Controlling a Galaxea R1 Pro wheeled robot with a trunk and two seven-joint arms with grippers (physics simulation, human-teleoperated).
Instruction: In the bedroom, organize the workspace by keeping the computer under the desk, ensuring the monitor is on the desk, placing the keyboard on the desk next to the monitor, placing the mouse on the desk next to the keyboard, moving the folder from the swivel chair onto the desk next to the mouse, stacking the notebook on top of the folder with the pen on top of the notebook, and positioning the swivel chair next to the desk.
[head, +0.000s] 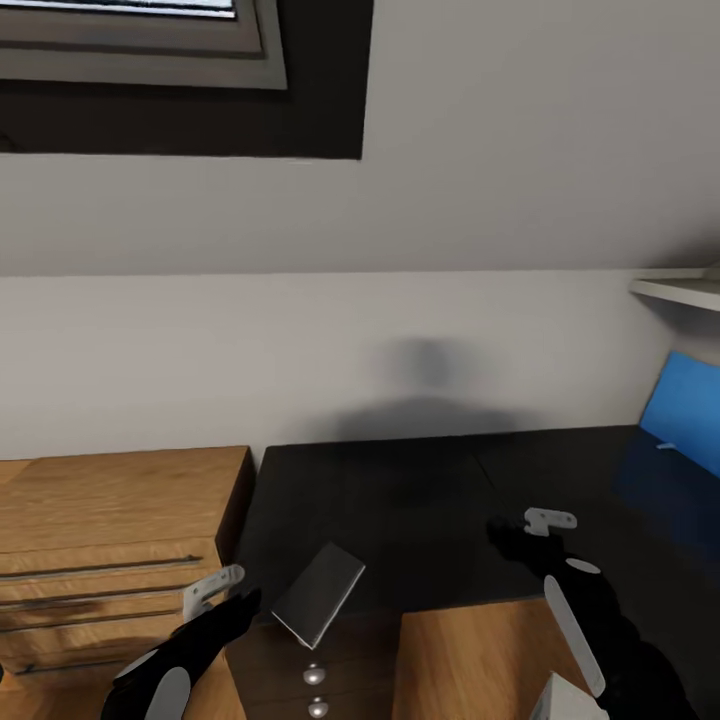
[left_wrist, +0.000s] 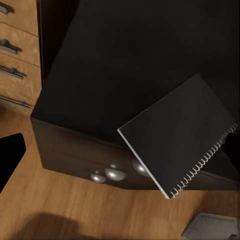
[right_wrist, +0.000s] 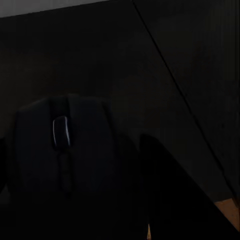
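Nearest your head camera, at about five o'clock in its view, your right gripper (head: 512, 532) reaches over the glossy black desk (head: 420, 490). Its wrist camera shows the black mouse (right_wrist: 62, 150), scroll wheel catching a little light, close in front of one dark finger (right_wrist: 175, 195). The picture is too dark to tell whether the jaws are clamped on the mouse or merely beside it.

At about seven o'clock, your left gripper (head: 240, 595) sits at the desk's front edge, just beside the dark grey notebook (head: 318, 595). The notebook is tilted, one corner hanging past the desk edge above the drawer unit's silver knobs (head: 315, 690). From the left wrist camera the notebook (left_wrist: 182, 135) shows a spiral wire binding along one side and a white page edge. You cannot tell how the left jaws stand.

At about three o'clock, the bright blue panel stands upright on the far right of the desk, cut off by the frame edge, well apart from both grippers.

At nine o'clock, a light wooden drawer chest (head: 110, 540) stands against the desk's left end. Behind the desk rises a pale wall, and at eleven o'clock a dark-framed skylight (head: 180, 70) is set into the sloped ceiling. Light wood floor (left_wrist: 100, 210) shows below the drawer unit.
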